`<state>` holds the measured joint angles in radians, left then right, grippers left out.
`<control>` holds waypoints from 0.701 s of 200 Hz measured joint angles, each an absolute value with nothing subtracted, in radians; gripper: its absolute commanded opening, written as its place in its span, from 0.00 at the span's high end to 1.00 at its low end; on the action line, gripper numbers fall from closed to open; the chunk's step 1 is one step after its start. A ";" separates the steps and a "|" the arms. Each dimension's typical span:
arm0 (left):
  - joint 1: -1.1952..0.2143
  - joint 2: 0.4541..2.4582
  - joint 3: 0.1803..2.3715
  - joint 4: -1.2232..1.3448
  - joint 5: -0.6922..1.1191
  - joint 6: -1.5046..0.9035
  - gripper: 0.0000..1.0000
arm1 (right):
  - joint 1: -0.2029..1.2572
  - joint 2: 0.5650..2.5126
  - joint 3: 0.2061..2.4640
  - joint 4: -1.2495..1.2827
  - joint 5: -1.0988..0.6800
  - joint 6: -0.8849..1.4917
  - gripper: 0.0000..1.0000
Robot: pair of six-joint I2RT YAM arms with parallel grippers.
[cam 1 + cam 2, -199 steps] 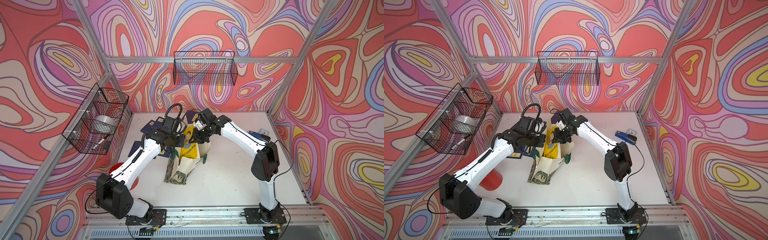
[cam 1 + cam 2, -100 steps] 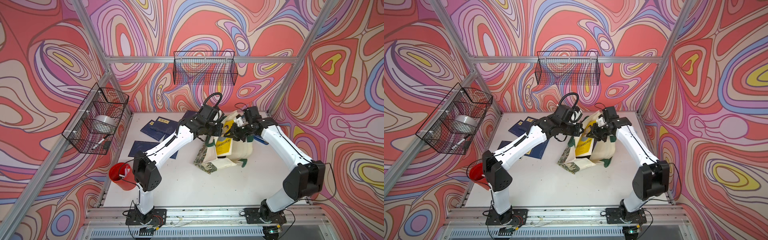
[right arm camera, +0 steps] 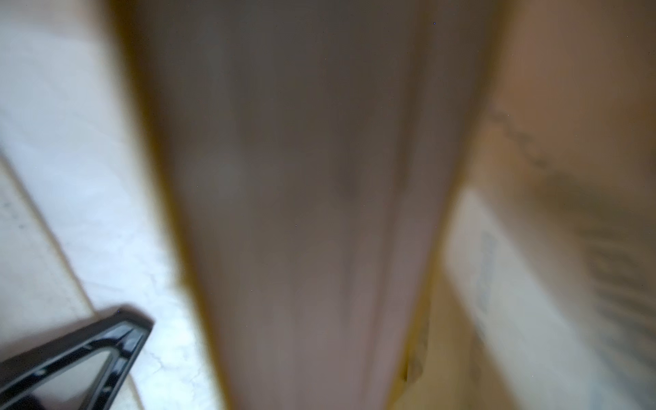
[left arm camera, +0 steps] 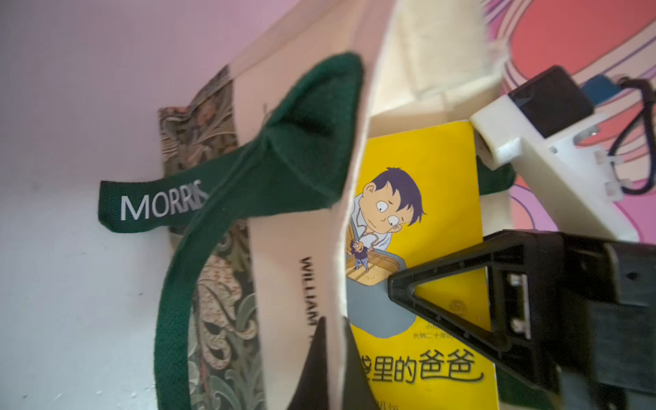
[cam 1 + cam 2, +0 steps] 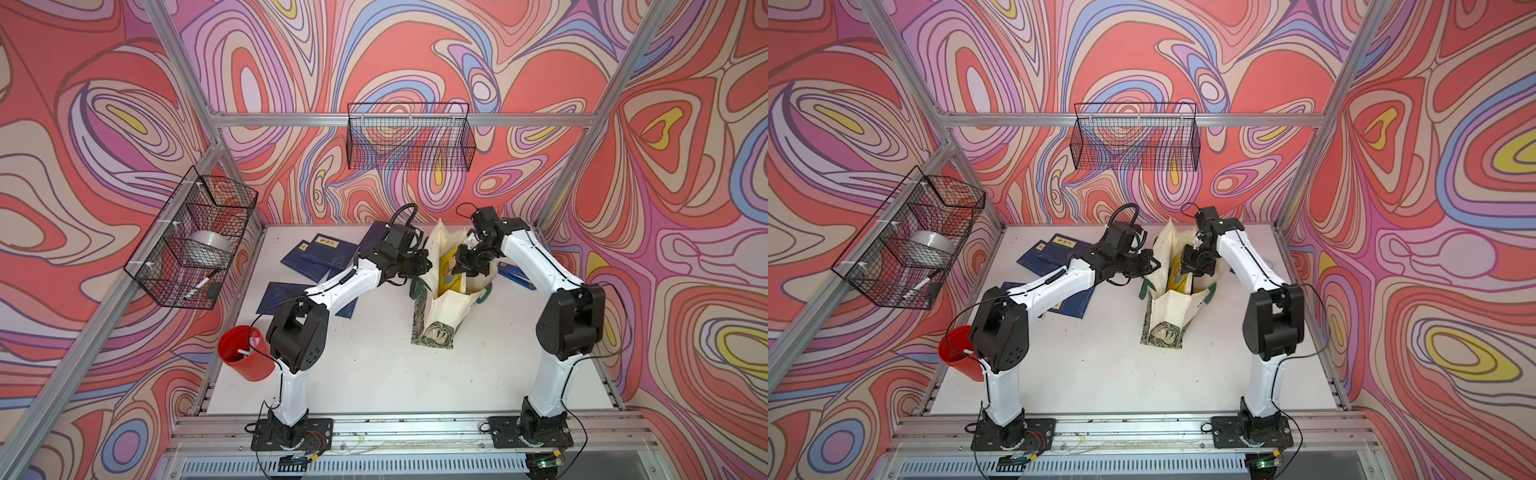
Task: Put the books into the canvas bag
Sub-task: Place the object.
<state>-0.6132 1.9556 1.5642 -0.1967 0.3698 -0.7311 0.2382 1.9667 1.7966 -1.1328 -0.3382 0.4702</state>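
In both top views the canvas bag [image 5: 446,307] [image 5: 1173,307] stands upright on the far middle of the white counter [image 5: 374,365], its mouth open and its leaf-patterned base towards the near side. The left pincer [image 5: 422,266] is at the bag's left rim and the right pincer [image 5: 467,266] is over the mouth, gripping the yellow book [image 5: 451,276], which stands partly down inside the bag. The navy books [image 5: 322,253] lie flat at the far left, some under the left arm. A red cup [image 5: 245,353] sits at the near left edge and a blue stapler [image 5: 515,276] to the right of the bag

In the left wrist view the left pincer [image 4: 333,340] is pressed together on the bag's cream wall [image 4: 291,230], beside the green strap [image 4: 284,170]. Behind that wall the yellow book [image 4: 436,184] shows its cartoon cover, with a black finger [image 4: 443,284] of the right pincer lying across it

The right wrist view is badly blurred: one black finger [image 3: 88,348] beside a broad, yellow-edged surface
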 measured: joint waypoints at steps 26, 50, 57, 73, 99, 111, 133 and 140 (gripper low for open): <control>-0.579 1.948 1.485 -0.141 0.377 -0.708 0.95 | 0.313 2.075 1.863 -1.111 -0.346 0.486 1.00; -0.541 1.909 1.443 -0.138 0.378 -0.668 0.65 | 0.340 2.127 1.911 -1.084 -0.370 0.508 0.73; -0.530 1.897 1.441 -0.139 0.377 -0.653 0.62 | 0.344 2.138 1.934 -1.086 -0.368 0.518 0.63; -0.516 1.865 1.441 -0.150 0.374 -0.617 0.59 | 0.348 2.150 1.992 -1.098 -0.340 0.521 0.58; -0.508 1.796 1.444 -0.192 0.350 -0.542 0.57 | 0.348 2.126 2.064 -1.126 -0.260 0.516 0.53; -0.505 1.766 1.457 -0.222 0.337 -0.503 0.56 | 0.348 2.101 2.090 -1.142 -0.221 0.512 0.51; -0.501 1.729 1.501 -0.270 0.311 -0.439 0.55 | 0.348 2.046 2.130 -1.160 -0.158 0.505 0.51; -0.498 1.718 1.510 -0.279 0.304 -0.422 0.54 | 0.348 2.028 2.136 -1.164 -0.144 0.503 0.51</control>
<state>-0.4984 1.7176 1.5105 -0.2794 0.3038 -0.4225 0.3485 2.0277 2.1357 -1.1637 -0.1440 0.5030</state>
